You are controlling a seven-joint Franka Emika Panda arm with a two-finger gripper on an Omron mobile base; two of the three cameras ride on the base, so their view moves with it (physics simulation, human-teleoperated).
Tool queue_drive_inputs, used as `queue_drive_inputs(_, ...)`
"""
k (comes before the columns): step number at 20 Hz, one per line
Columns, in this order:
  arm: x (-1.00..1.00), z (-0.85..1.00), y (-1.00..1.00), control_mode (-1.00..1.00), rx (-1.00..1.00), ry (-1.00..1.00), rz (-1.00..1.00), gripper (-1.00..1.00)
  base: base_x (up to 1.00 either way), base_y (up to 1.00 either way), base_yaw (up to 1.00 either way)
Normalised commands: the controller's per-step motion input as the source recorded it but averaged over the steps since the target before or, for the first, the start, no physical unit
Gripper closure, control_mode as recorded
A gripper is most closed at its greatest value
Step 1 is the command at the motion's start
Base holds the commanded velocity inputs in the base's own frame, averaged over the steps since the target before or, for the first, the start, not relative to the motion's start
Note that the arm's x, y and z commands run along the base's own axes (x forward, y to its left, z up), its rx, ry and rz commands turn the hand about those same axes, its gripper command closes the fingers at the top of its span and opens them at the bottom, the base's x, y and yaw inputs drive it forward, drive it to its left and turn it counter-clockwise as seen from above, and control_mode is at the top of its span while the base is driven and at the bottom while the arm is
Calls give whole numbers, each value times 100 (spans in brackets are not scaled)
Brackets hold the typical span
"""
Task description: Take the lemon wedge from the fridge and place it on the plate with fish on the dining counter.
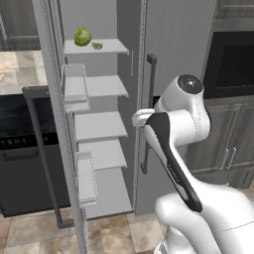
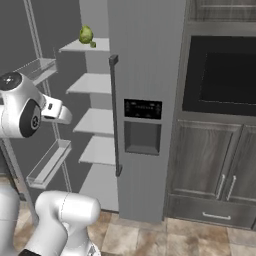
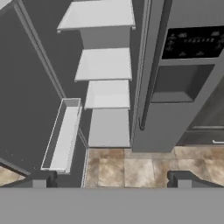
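The fridge [image 1: 173, 49] [image 2: 145, 60] [image 3: 183, 109] stands with its left door swung open, baring pale grey shelves. On the top shelf lies the tiny yellow-green lemon wedge [image 1: 96, 45] [image 2: 93, 44], just right of a round leafy green ball [image 1: 82, 36] [image 2: 86, 34]. My gripper [image 3: 111, 180] is open with nothing between its fingers. It hangs in front of the fridge at about mid-shelf height, well below the wedge, looking down at the lower shelves and the floor. The plate with fish and the dining counter are out of view.
Clear bins [image 1: 74, 87] [image 2: 47, 165] [image 3: 63, 135] line the open door on the left. A dark dishwasher [image 1: 25, 129] sits left of the fridge. To the right are a black wall oven [image 2: 225, 75] and grey cabinets [image 2: 210, 165]. Tan floor tiles [image 3: 131, 166] lie below.
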Motion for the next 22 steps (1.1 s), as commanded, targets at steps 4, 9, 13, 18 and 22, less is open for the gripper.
queue_drive_inputs(4,0,0,0,100,0,0,0,-100,38,3,0)
queue_drive_inputs(9,0,0,0,100,0,0,0,-100,56,0,-1)
queue_drive_inputs(13,0,0,0,100,0,0,0,-100,75,0,-5)
queue_drive_inputs(18,0,0,0,100,0,0,0,-100,83,1,-7)
queue_drive_inputs(22,0,0,0,100,0,0,0,-100,76,7,-7)
